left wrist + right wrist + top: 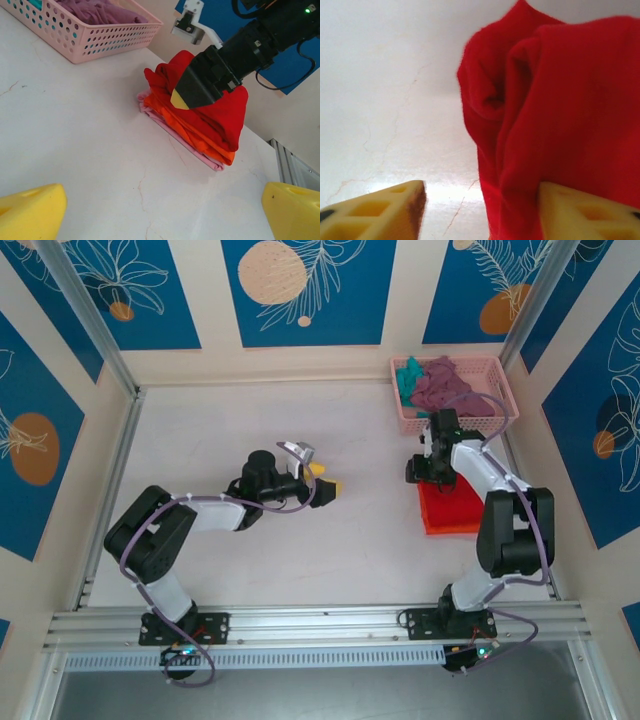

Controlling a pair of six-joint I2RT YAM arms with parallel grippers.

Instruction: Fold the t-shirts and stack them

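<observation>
Two arms: both reach out over the pale table (250, 430), the left one toward the middle, the right one over the right side.
Left pincer (325, 480): wide open; its yellow fingertips (35, 210) stand far apart with nothing between them, above bare table near the middle, pointing right toward the stack.
Right pincer (480, 212): low on the top of the stack, jaws partly open. The right fingertip lies against a red fold. The left one is apart from the cloth, with bare table showing in the gap. It has not closed on the cloth.
Red shirt (220, 115): folded, topmost in the stack, with a bunched, rounded fold along one end; the black finger of the right pincer rests on it.
Orange shirt (200, 141): folded, directly under the red one, its edges showing along the side.
Pink layer (144, 106): thin pale cloth at the bottom, flat on the table, sticking out slightly past the orange.
Stack: on the right side of the table, just on the near side of the basket and not touching it.
Basket (500, 390): pink plastic with holes, in the far right corner.
Purple shirt (445, 385): crumpled in the basket, heaped above the rim.
Teal shirt (408, 375): crumpled at the basket's left end, touching the purple one.
</observation>
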